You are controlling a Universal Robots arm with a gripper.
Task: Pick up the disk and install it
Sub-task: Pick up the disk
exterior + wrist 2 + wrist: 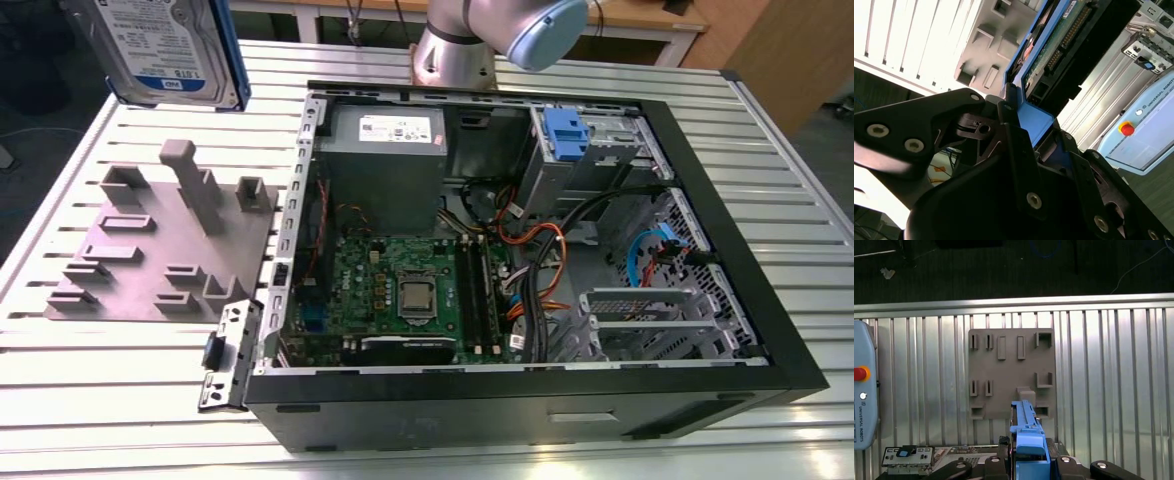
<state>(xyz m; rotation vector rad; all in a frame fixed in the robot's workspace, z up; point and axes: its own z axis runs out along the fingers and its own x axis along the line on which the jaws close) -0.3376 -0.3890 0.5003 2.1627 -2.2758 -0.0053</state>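
Observation:
The disk [167, 50], silver with a white-and-blue label and blue rails, hangs upright in the air at the far left of the exterior view, above the slatted table and left of the open computer case [747, 330]. In the second wrist view my gripper [1031, 122] is shut on the disk's blue rail, with the disk's green circuit side [1059, 45] running away from the black fingers [1006, 107]. In the first wrist view the disk [1025, 420] stands edge-on, rising from the gripper [1026, 462] over the grey fixture plate [1011, 372].
Left of the case lies the grey fixture plate [147, 260] with its raised posts. Inside the case are a grey power-supply box [387, 150], a motherboard [400, 290], cables and a blue-latched drive bay [567, 135]. The arm's base [461, 50] stands behind. A teach pendant [861, 390] lies on the table.

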